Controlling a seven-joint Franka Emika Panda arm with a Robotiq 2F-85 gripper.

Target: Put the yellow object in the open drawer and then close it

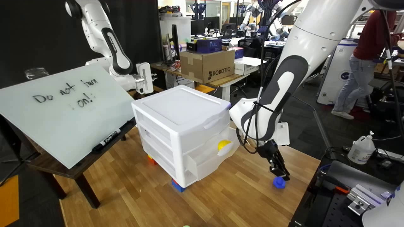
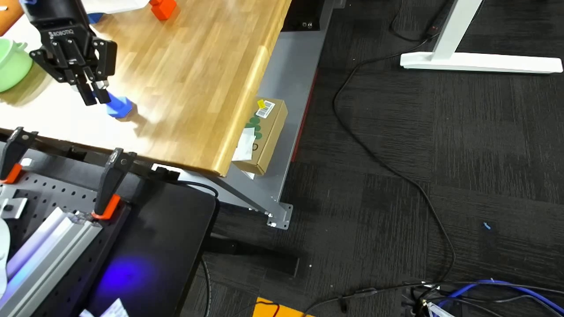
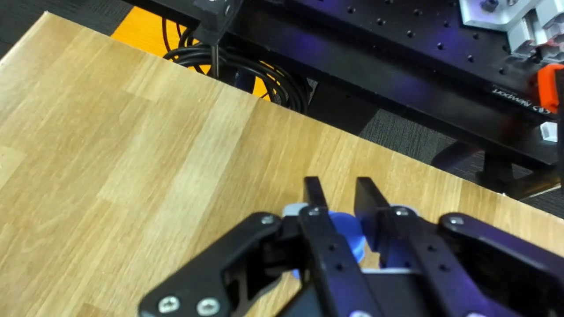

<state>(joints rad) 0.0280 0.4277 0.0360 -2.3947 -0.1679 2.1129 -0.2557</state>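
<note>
The yellow object [image 1: 223, 144] rests inside the open drawer [image 1: 208, 162], the bottom one of the white translucent unit, which stands pulled out. Away from it, low over the table, my gripper [image 1: 282, 177] points down at a small blue object [image 1: 279, 183]. In an exterior view the gripper [image 2: 97, 99] has its fingers around the stem of the blue object [image 2: 119, 107], whose wider base is near the tabletop. The wrist view has the blue object [image 3: 348, 231] between the fingers of the gripper [image 3: 339, 182], partly hidden by them. Neither yellow object nor drawer shows there.
Red and blue blocks [image 1: 178, 186] prop up the drawer unit [image 1: 186, 107]. Beside it leans a whiteboard [image 1: 72, 113] with a marker. A green bowl [image 2: 13, 66] stands near the gripper. Clamps [image 2: 110, 185] and metal rails lie past the table edge. A second arm [image 1: 110, 47] stands behind.
</note>
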